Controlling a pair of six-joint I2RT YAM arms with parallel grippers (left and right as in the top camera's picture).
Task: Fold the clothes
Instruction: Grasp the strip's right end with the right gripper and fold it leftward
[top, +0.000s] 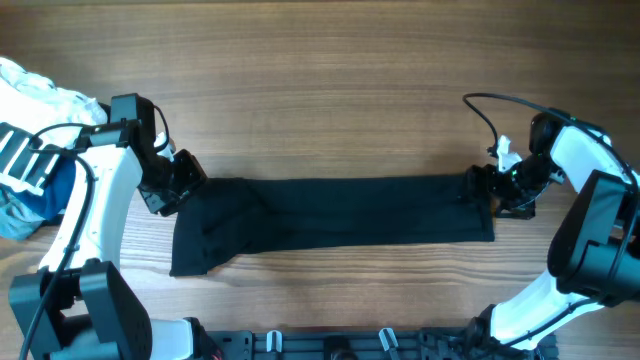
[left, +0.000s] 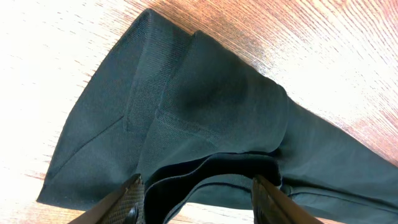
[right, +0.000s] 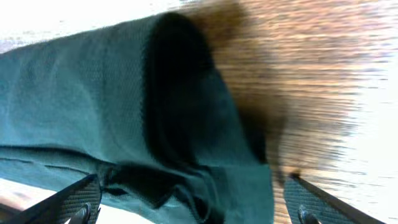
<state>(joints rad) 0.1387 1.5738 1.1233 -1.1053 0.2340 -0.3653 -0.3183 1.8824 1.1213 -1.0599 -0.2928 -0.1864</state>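
The black T-shirt (top: 340, 210) lies folded into a long narrow strip across the wooden table, with its wider end at the left. My left gripper (top: 175, 185) is at the strip's left end. In the left wrist view the jaws (left: 199, 199) are wide apart, with a raised fold of the shirt (left: 205, 112) between them. My right gripper (top: 490, 190) is at the strip's right end. In the right wrist view its jaws (right: 193, 202) are also wide apart, with the bunched shirt edge (right: 93, 106) between them. No lettering shows.
A white garment with black stripes (top: 30, 130) and a blue garment (top: 40, 200) lie at the far left edge beside the left arm. A black cable (top: 480, 105) loops above the right gripper. A black rail (top: 330, 345) runs along the table's front edge.
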